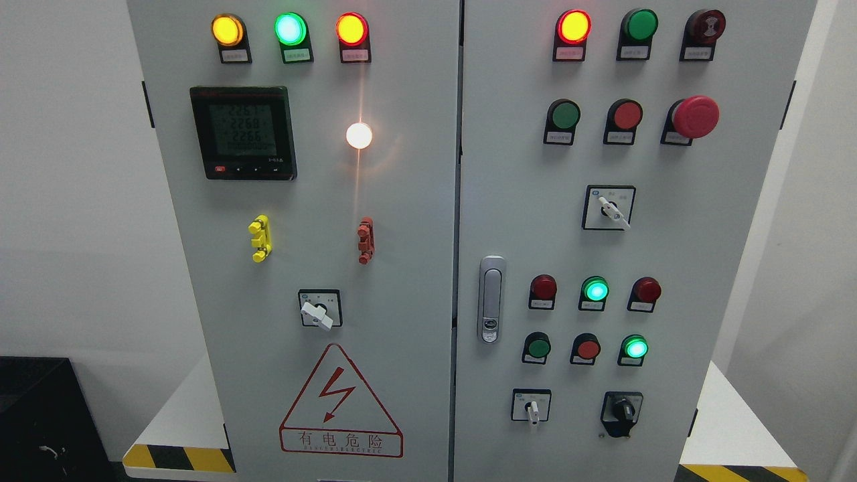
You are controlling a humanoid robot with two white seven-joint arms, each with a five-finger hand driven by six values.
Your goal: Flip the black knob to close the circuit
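Pale grey steel electrical cabinet (pixel 415 221) fills the head view, two doors side by side, standing on a white plinth with yellow-and-black hazard striping (pixel 177 458) at its foot.

Left door: dark square digital meter with faint grey digits (pixel 243 132), a red triangular lightning warning sign (pixel 340 402) low down, a white-handled rotary switch (pixel 319 309) above it, and a bright white lamp (pixel 359 135) glaring hard enough to streak the picture.

Right door: silver latch handle (pixel 491 298) at its left edge, a large red mushroom stop button (pixel 695 116) upper right, rows of red and green round buttons and lamps.

Task's thing: the small black rotary knob (pixel 622 410) sits at the bottom right of the right door, just beside a white-handled selector (pixel 531 406) to its left.

Neither robot hand is in view, so finger state cannot be told. Task looks not yet begun.

Risks from here, as judgement: controls are crowded, so a reach could land on the white selector instead; the knob is small and low, so fingers may slip or turn it only partway; it sits near the frame's bottom, so an incoming arm may hide it.
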